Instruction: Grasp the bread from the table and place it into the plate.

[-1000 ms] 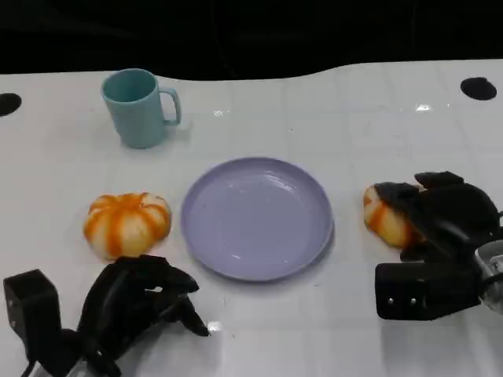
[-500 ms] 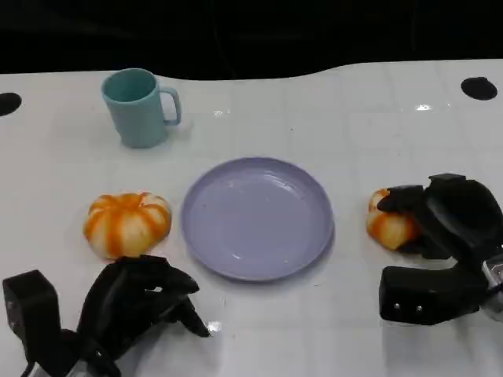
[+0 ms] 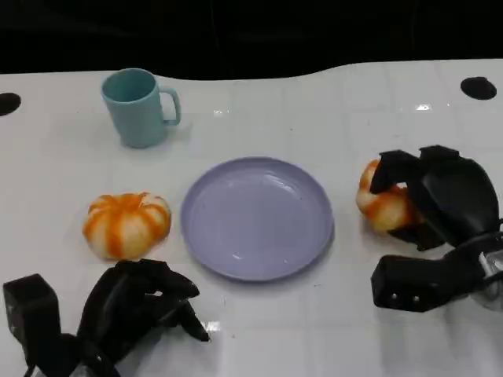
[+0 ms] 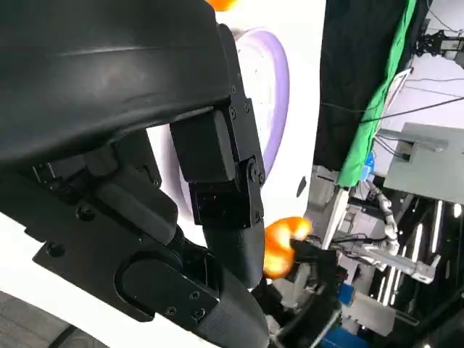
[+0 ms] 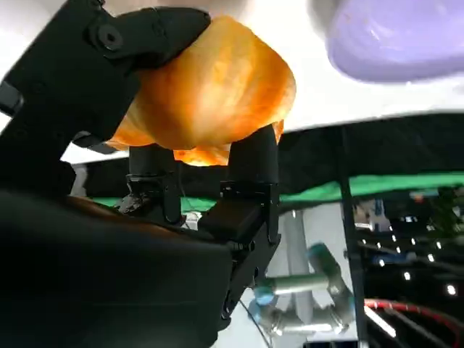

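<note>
Beside the plate (image 3: pixel 257 217), our right hand (image 3: pixel 440 196) wraps its fingers around the bread (image 3: pixel 382 203), just off the table. Our left hand (image 3: pixel 137 302) rests curled and holds nothing. If our grip is loose, we think the bread may slip.

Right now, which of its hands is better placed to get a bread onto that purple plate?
The right hand: its fingers already hold a bread just beside the plate. The left hand sits curled, holding nothing.
</note>
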Available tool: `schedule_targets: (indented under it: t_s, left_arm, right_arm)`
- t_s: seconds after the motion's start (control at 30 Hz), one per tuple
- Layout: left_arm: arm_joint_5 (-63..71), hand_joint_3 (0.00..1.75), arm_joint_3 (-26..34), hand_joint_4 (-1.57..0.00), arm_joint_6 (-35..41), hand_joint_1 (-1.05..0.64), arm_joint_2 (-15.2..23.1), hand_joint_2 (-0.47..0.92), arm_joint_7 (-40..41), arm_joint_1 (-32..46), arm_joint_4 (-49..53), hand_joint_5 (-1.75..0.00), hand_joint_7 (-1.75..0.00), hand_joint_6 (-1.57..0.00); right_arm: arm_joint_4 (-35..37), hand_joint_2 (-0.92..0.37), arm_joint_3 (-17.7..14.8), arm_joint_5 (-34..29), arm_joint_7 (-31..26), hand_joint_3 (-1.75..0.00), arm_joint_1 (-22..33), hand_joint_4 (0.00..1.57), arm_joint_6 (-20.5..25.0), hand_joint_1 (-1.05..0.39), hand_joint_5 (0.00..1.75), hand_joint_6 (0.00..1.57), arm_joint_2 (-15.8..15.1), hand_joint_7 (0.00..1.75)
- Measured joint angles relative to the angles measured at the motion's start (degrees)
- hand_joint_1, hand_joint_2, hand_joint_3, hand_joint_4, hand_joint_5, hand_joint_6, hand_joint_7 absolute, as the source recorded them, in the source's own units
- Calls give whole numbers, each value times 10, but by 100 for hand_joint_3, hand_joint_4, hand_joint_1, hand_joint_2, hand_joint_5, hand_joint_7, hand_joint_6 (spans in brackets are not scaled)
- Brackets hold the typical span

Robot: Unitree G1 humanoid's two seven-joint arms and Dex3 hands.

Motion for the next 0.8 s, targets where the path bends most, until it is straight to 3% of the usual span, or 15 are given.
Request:
schedule_targets:
  t_s: [0.3, 0.5, 0.63, 0.8]
  left_arm:
    - [-1, 0, 1, -157, 6, -105, 1, 71, 0, 0, 1, -59, -20, -157]
    - [-1, 0, 1, -157, 7, -105, 1, 71, 0, 0, 0, -60, -21, -157]
    - [0, 0, -2, -157, 7, -105, 1, 72, 0, 5, -7, -60, -22, -157]
    - [0, 0, -7, -157, 7, -105, 0, 72, 0, 8, -21, -60, -22, -157]
  right_arm:
    - [-82, -19, -29, 35, 43, -146, -3, 100, -33, -3, 175, 88, 2, 151]
    - [-121, -25, -33, 49, 102, -143, -4, 98, -58, -6, 175, 84, 4, 157]
    - [-128, -27, -30, 57, 176, -132, -22, 96, -85, -8, 175, 84, 14, 155]
    - [-127, -39, -21, 55, 222, -118, -41, 94, -96, -14, 173, 97, 35, 112]
